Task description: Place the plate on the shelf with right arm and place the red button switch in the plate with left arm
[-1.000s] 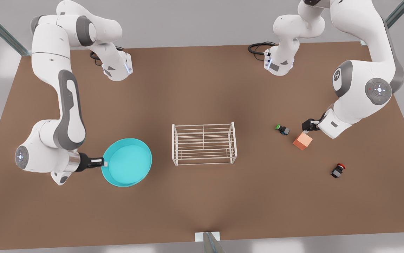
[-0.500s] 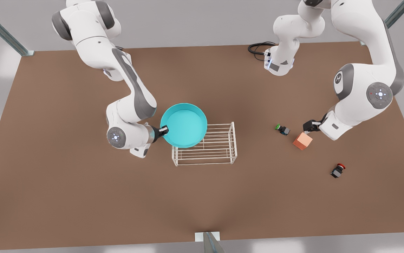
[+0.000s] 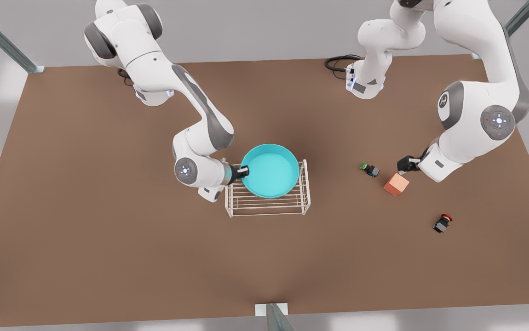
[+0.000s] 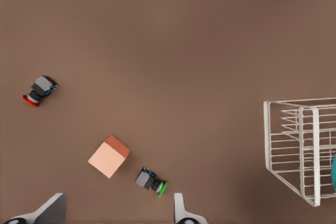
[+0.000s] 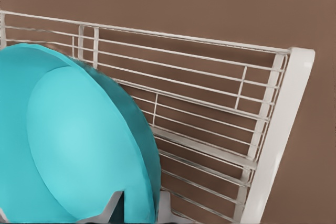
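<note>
Halfway through the first step: turquoise plate [image 3: 270, 171] clamped by its rim at nine o'clock in the right gripper [image 3: 244, 171], resting on the white wire shelf [image 3: 268, 204], not yet released. Second step untouched: red button switch [image 3: 442, 223] on the table at four o'clock from the orange-pink cube [image 3: 396, 184]. Left gripper [image 3: 407, 164] waiting by that cube, fingers spread and empty.

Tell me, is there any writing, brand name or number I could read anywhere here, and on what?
None can be read.
A small round emblem on the left arm's grey joint cover is too blurred to read.
The plate, shelf, red button switch, green switch and cube carry no writing.
</note>
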Action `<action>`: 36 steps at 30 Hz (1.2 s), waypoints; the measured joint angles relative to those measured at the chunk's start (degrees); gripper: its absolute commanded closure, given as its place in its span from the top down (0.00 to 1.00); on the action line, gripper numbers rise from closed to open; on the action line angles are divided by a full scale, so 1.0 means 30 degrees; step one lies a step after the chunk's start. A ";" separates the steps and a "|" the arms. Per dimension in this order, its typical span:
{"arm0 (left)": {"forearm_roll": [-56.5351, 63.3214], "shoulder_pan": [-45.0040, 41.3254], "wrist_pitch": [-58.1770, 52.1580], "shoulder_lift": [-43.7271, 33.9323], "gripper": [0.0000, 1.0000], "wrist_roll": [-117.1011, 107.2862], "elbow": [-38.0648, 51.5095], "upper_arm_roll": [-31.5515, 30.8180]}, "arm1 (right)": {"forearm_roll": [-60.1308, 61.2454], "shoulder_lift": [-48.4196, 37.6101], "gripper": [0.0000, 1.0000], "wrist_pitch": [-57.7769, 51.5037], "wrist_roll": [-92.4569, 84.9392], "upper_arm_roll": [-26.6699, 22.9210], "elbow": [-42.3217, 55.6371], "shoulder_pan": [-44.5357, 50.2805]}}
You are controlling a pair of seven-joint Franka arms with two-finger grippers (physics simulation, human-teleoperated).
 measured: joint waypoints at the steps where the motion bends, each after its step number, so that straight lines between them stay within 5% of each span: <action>1: -0.0001 0.0027 0.0048 0.0027 1.00 0.0007 -0.0001 0.0011 | 0.0006 -0.0620 1.00 0.0077 0.0161 -0.0167 -0.0013 -0.0050; 4: 0.0005 0.0031 0.0218 0.0087 1.00 0.0028 -0.0032 -0.0004 | -0.1498 -0.3792 1.00 -0.1566 0.0631 -0.2564 0.2270 -0.0401; 7: -0.0022 -0.0007 0.0669 0.0314 1.00 0.0561 -0.0137 0.0033 | -0.5969 -0.3440 1.00 -0.3710 0.0410 -0.3369 0.3967 -0.2107; 13: -0.0211 0.2058 0.3707 0.4425 1.00 0.4183 0.1070 0.0118 | -0.9582 -0.1026 1.00 -0.4608 -0.1180 -0.3513 0.4203 -0.6169; 36: -0.0773 0.5895 1.1843 1.1081 1.00 1.7933 0.2061 0.0632 | -1.0176 -0.0478 1.00 -0.4733 -0.4200 -0.3478 0.4218 -0.6507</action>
